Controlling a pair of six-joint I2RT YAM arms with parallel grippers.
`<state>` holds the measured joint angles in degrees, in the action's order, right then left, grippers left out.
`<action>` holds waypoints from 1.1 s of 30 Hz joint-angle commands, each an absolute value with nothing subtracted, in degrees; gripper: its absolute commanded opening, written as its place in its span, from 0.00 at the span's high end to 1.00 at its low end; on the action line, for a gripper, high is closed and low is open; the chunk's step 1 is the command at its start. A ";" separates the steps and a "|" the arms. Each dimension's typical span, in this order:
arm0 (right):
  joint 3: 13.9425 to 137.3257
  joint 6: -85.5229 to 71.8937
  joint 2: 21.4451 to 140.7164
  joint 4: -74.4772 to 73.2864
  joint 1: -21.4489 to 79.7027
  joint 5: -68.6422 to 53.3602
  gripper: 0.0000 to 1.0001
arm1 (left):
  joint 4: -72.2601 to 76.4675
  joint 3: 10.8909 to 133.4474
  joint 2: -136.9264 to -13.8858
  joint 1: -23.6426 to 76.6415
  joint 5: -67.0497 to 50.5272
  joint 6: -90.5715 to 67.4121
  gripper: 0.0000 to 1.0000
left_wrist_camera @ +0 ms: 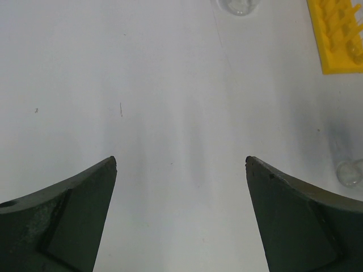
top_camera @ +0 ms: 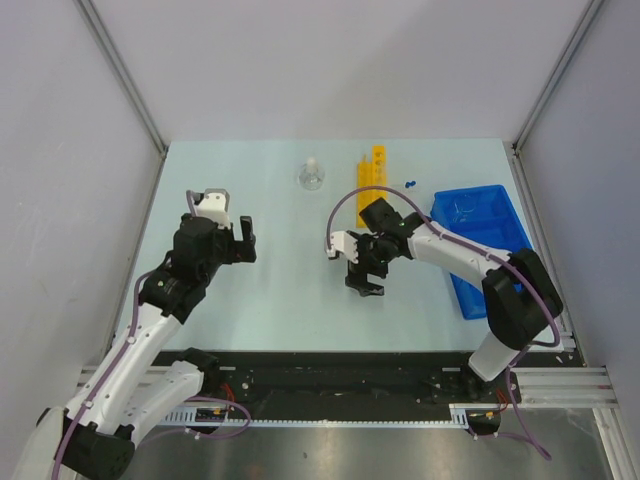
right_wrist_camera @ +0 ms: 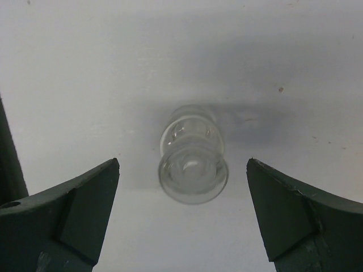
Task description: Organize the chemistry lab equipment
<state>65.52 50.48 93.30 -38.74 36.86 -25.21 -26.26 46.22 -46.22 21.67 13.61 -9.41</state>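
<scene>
In the right wrist view a small clear beaker [right_wrist_camera: 193, 162] stands on the white table, seen from above. It is between and slightly ahead of the fingertips of my open right gripper [right_wrist_camera: 182, 163], and neither finger touches it. From above, the right gripper [top_camera: 365, 283] hangs mid-table and hides the beaker. My left gripper [top_camera: 246, 240] is open over bare table at the left, and nothing lies between its fingers [left_wrist_camera: 85, 192]. A yellow holed rack [top_camera: 372, 170], a small stoppered flask [top_camera: 311, 176] and blue-capped tubes [top_camera: 410, 183] sit at the back. The blue bin [top_camera: 490, 245] lies at the right.
The left wrist view catches the rack's corner [left_wrist_camera: 337, 39], the flask's base [left_wrist_camera: 238, 5] and a clear glass piece [left_wrist_camera: 349, 173] at its right edge. Grey walls enclose the table [top_camera: 280, 290] on three sides. The right arm stretches across the blue bin's near end.
</scene>
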 commanded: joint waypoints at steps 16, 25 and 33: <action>69.87 43.07 101.42 -32.43 40.96 -18.11 0.25 | -24.17 45.70 -45.70 21.27 14.41 -7.03 0.00; 70.31 40.52 96.96 -33.13 41.31 -17.49 0.87 | -24.26 45.62 -45.35 21.27 14.06 -7.03 0.00; 72.85 41.22 89.04 -41.03 33.94 -23.90 0.87 | -24.26 45.62 -45.18 21.27 13.97 -7.03 0.00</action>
